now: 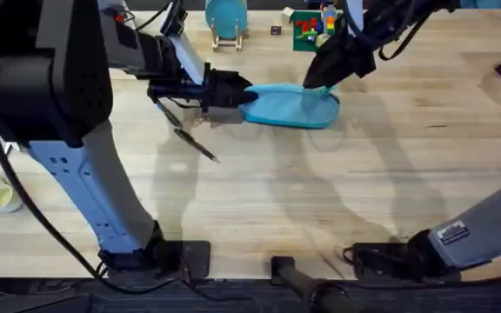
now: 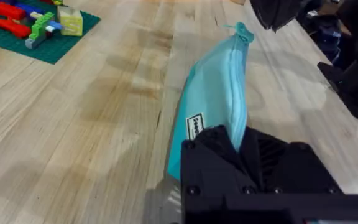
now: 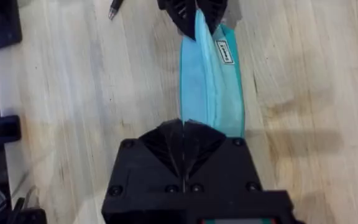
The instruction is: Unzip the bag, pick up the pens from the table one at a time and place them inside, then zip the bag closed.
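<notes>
Left gripper (image 1: pixel 243 94) pinches the bag (image 1: pixel 290 106) at nine o'clock, right gripper (image 1: pixel 320 83) hovers shut near two; hold taut, slide the zip steadily.

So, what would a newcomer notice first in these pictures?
The light blue bag at the table's far middle, pinched at one end: the left gripper shut on that end, the right gripper clear above the other. Two dark pens lie beside the left gripper.
</notes>
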`<state>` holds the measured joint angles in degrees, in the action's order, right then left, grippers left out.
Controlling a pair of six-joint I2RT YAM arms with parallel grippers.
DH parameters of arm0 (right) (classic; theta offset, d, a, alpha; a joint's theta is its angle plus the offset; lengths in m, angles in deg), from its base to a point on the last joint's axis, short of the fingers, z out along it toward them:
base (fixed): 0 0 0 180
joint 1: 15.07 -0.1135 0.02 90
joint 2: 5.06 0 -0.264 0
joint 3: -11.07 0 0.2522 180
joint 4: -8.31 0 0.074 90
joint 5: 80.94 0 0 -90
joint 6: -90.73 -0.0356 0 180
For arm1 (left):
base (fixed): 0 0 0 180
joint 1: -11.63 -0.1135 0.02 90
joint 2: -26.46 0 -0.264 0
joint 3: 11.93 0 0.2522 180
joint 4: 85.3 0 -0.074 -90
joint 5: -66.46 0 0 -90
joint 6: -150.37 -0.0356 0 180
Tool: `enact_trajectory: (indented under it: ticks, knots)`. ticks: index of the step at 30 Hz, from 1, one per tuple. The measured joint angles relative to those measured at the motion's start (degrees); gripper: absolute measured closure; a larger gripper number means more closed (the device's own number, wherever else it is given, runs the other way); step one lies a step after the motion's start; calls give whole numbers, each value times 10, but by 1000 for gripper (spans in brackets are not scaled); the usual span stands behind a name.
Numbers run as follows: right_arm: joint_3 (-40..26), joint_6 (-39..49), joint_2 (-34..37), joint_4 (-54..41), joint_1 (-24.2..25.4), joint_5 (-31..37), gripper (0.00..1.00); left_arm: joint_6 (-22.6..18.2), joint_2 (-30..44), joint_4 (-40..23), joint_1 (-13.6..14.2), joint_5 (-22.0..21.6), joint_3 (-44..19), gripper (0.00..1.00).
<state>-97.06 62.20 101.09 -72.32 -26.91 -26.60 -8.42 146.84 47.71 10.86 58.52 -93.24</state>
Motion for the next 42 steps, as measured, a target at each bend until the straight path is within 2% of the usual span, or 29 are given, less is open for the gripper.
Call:
enact_trajectory:
  ticks: [9, 10, 12, 16, 17, 18, 25, 36, 42]
  knots:
    - [0, 0, 0, 0, 0, 0, 970, 0, 0, 0, 0, 0, 0, 959]
    - [0, -2, 0, 0, 0, 0, 935, 0, 0, 0, 0, 0, 0, 959]
    - [0, -2, 0, 0, 0, 0, 700, 0, 0, 0, 0, 0, 0, 959]
    - [0, -6, 0, 0, 0, 5, 117, 0, 0, 0, 0, 0, 0, 959]
    - [0, -7, 0, 0, 0, 6, 35, 0, 0, 0, 0, 0, 0, 959]
    - [-1, -10, 0, 0, 0, 7, 12, 0, 0, 0, 0, 0, 0, 959]
    - [-1, -24, -8, 0, 0, 23, 6, 0, 0, 0, 0, 0, 0, 959]
    - [-1, -42, -79, -15, 3, 69, 6, 0, 0, 0, 0, 0, 0, 959]
    - [-1, -43, -110, -32, 26, 106, 6, 0, 0, 0, 0, 0, 0, 959]
